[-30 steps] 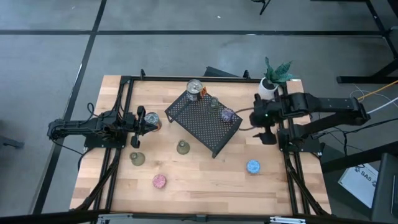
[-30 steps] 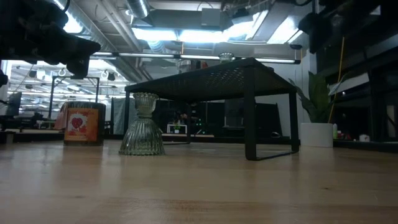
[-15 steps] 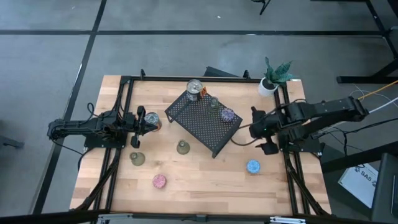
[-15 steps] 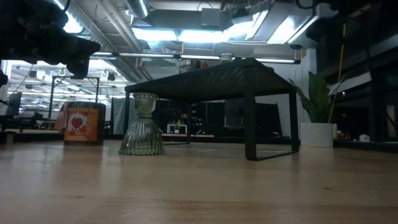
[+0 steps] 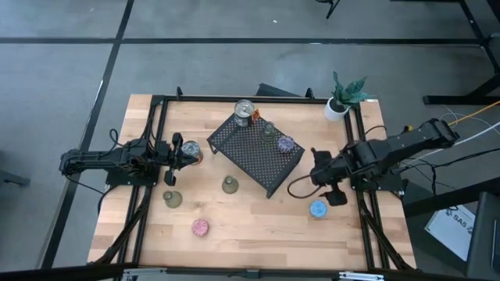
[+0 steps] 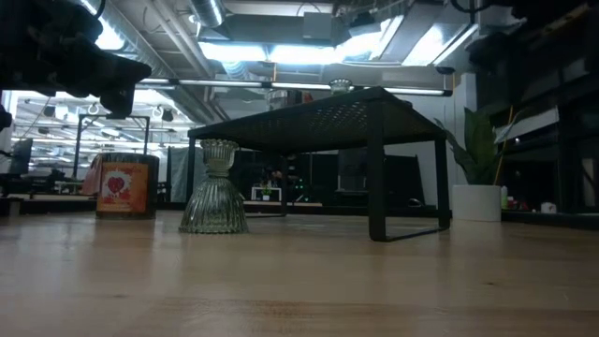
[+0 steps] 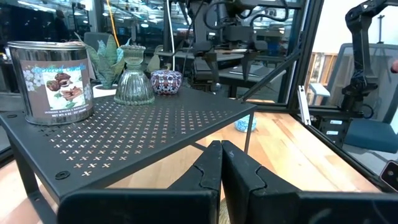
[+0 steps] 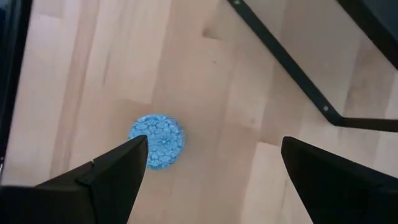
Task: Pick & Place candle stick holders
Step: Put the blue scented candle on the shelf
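A pale wooden table [image 5: 258,226] is seen from above, framed by black rails, with a dark robot arm at each side. Near the middle a black perforated metal shelf [image 5: 258,152] is set at an angle. On it are placed a printed tin can [image 5: 244,112], a clear olive-green glass candle holder [image 5: 269,129] and a squat purple patterned candle holder [image 5: 287,144] — judged to be holders already delivered there.

Four more holders are left on the bare wood: a small round blue floral candle holder [image 5: 318,208] toward the right edge, a pink one [image 5: 201,226] near the front, and two olive-green glass ones [image 5: 230,185] [image 5: 173,199] beside and left of the shelf. A small white pot with a green plant [image 5: 338,105] is kept at the far right corner, apart from the work.

The right gripper [image 5: 314,181] is held high above and beside the blue holder with its fingers [image 8: 118,171] spread wide and nothing between them; in the right wrist view the holder lies close by one finger, not centred in the gap — the pose appears to be a lining-up before a descent.

The left gripper [image 5: 187,151] is parked at the left of the shelf, its fingers pressed together and empty, evidently waiting.
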`<state>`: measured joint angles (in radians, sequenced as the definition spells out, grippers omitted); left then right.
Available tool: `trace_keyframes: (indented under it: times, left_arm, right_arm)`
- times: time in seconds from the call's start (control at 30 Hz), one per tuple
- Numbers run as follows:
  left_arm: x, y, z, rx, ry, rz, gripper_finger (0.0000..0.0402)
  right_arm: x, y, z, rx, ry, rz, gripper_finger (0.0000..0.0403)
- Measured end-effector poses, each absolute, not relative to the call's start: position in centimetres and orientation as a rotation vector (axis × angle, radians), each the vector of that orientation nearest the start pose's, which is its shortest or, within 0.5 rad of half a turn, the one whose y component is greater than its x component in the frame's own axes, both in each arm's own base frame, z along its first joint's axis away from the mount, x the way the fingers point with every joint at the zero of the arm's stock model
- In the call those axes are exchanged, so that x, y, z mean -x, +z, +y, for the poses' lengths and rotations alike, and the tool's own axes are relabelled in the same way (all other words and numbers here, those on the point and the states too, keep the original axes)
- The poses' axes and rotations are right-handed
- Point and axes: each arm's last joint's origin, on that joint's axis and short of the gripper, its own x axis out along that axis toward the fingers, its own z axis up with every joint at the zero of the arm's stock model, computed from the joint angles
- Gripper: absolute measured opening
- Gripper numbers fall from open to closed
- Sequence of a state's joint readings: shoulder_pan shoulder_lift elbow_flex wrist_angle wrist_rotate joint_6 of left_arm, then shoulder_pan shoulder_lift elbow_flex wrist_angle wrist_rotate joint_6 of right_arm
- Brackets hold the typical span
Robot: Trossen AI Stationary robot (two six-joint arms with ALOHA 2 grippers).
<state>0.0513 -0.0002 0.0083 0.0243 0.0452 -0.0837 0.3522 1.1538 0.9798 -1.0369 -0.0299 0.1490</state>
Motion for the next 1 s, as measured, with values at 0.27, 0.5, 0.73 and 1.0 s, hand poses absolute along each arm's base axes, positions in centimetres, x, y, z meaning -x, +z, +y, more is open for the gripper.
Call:
trace_keyframes:
  times: [0.27, 0.5, 0.73, 1.0]
  left_arm:
    - [-9.7, 16.9, 0.4, 0.082, 0.005, -0.033, 0.0001]
    - [-9.7, 16.9, 0.4, 0.082, 0.005, -0.034, 0.0001]
    - [-9.7, 16.9, 0.4, 0.082, 0.005, -0.034, 0.0001]
    - [-9.7, 16.9, 0.4, 0.082, 0.005, -0.034, 0.0001]
  right_arm:
    - [-18.2, 27.2, 8.8, 0.151, 0.315, 1.172, 0.0371]
    - [-18.2, 27.6, 10.5, 0.151, 0.363, 1.080, 0.0371]
    - [-17.6, 27.6, 11.4, 0.190, 0.380, 1.077, 0.0385]
    - [-17.5, 27.6, 11.5, 0.199, 0.359, 1.071, 0.0399]
